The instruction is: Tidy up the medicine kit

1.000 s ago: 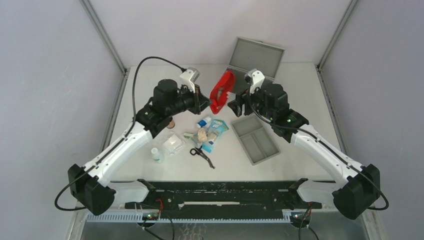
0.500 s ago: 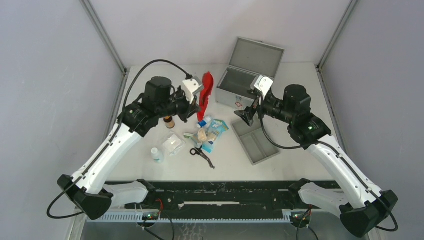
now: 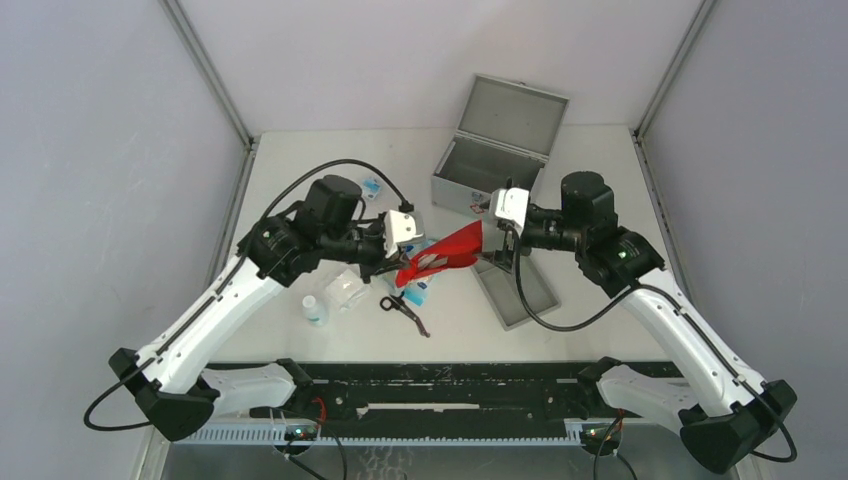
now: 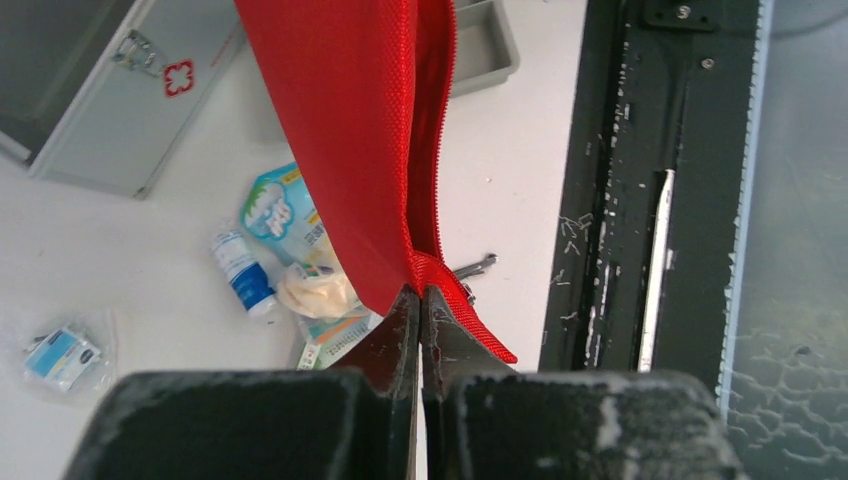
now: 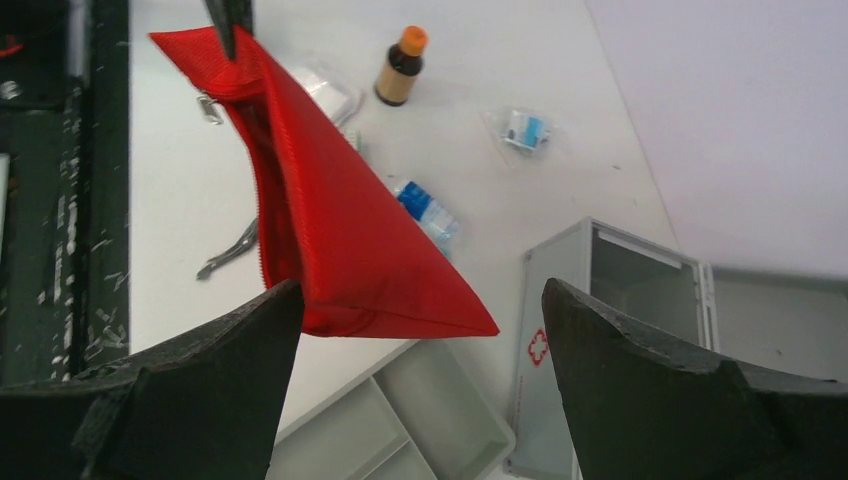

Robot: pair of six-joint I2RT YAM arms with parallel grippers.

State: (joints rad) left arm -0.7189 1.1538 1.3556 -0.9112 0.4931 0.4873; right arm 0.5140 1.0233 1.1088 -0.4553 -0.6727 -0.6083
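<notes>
The medicine kit [image 3: 480, 178] is a grey metal box standing open at the back, lid up; it also shows in the left wrist view [image 4: 110, 110] and the right wrist view [image 5: 600, 340]. A red zip pouch [image 3: 447, 252] hangs stretched above the table's middle. My left gripper [image 4: 420, 296] is shut on one corner of the pouch [image 4: 350, 130] and holds it in the air. My right gripper [image 5: 420, 300] is open, with the other end of the pouch [image 5: 340, 240] just ahead between its fingers.
A shallow grey three-compartment tray [image 3: 515, 290] lies under the right gripper. Small bottles and packets [image 4: 285, 215], black scissors [image 3: 405, 312], a white bottle [image 3: 314, 310], a brown orange-capped bottle [image 5: 400, 65] and a small plastic bag [image 3: 372, 186] lie on the table.
My left gripper has carried the pouch from upright near the back down toward the middle, now lying nearly level. My right gripper has swung round to the pouch's free end.
</notes>
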